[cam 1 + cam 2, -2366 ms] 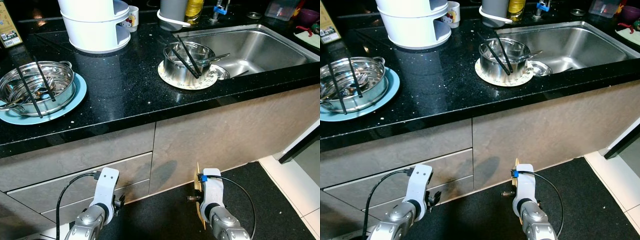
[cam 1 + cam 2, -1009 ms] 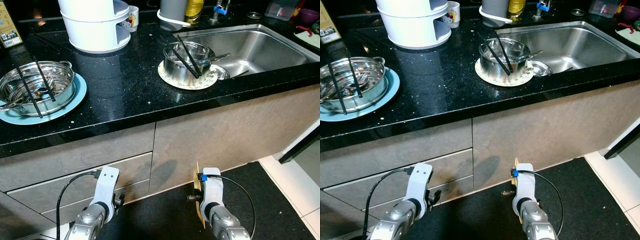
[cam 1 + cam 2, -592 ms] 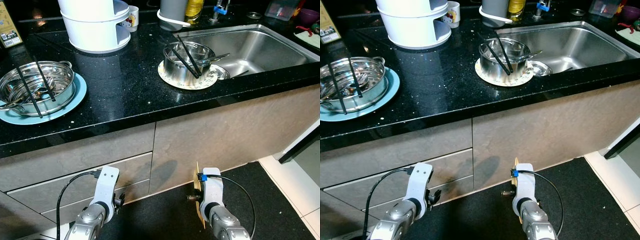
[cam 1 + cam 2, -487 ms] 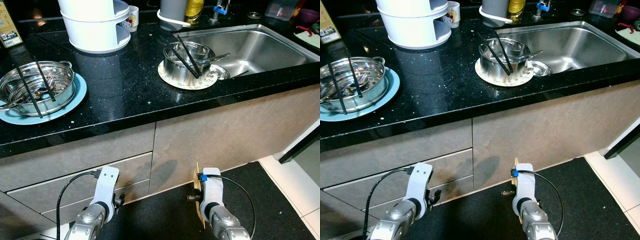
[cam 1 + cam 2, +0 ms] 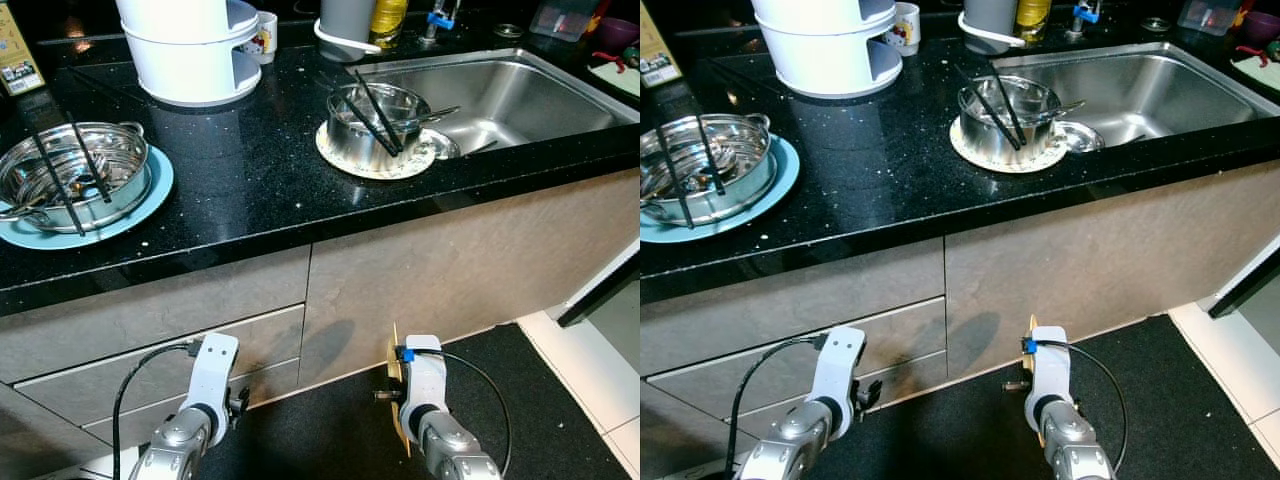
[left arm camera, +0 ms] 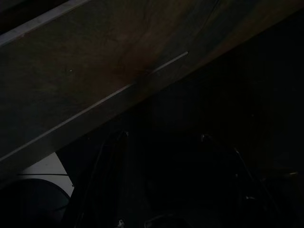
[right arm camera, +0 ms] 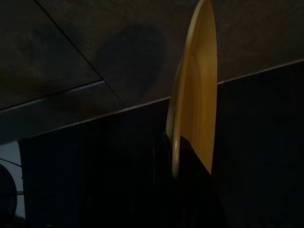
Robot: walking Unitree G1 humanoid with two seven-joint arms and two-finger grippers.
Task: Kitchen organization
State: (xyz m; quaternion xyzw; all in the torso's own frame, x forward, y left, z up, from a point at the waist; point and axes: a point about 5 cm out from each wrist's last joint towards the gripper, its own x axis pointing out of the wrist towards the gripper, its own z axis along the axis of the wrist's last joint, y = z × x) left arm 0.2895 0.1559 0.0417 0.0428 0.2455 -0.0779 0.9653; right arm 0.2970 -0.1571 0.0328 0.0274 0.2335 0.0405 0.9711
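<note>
The robot stands in front of a black counter (image 5: pixel 250 180) with both arms hanging low before the grey cabinet fronts (image 5: pixel 420 270). The right gripper (image 7: pixel 183 156) hangs near the dark floor mat and its fingers are closed on the rim of a yellow plate (image 7: pixel 194 104), which stands on its edge, seen almost from the side. The left gripper (image 6: pixel 161 190) hangs idle beside the drawers (image 5: pixel 150 340); its view is very dark and I cannot tell if its fingers are open or closed. On the counter, at the robot's left, a steel pot (image 5: pixel 70 170) sits on a light blue plate (image 5: pixel 150 195), with two black chopsticks (image 5: pixel 55 180) leaning in it. Near the sink (image 5: pixel 500 95) a smaller steel pot (image 5: pixel 375 125) stands on a pale round mat (image 5: pixel 375 160), also with black chopsticks (image 5: pixel 375 115) across it. Behind, a white stacked container (image 5: pixel 190 45) stands near a small white mug (image 5: pixel 265 35).
</note>
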